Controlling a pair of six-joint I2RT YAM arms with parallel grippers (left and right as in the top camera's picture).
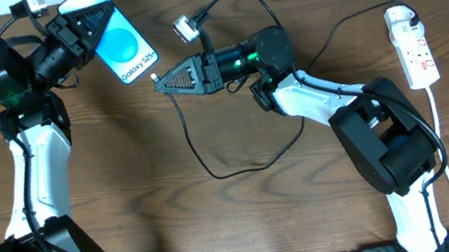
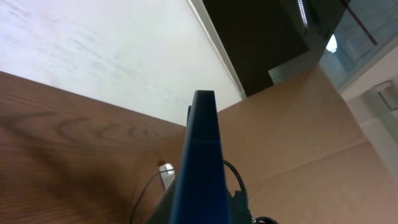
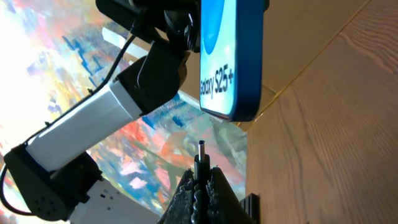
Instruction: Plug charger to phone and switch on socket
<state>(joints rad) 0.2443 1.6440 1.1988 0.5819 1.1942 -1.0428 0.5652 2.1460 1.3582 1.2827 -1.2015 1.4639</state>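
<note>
Plug tip (image 3: 200, 154), pinched in my right gripper (image 3: 200, 177), is hovering near the phone (image 3: 230, 56) my left gripper (image 1: 86, 25) is clamping; misalignment risks jamming

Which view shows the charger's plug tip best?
Right wrist: plug tip sharp, pinched in the right gripper, just short of the phone. Overhead: a tiny speck beside the phone. Left wrist: not visible.

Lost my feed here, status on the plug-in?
Left gripper shut on phone, held up. Right gripper shut on plug tip, just short of phone's bottom edge. Nothing between.
</note>
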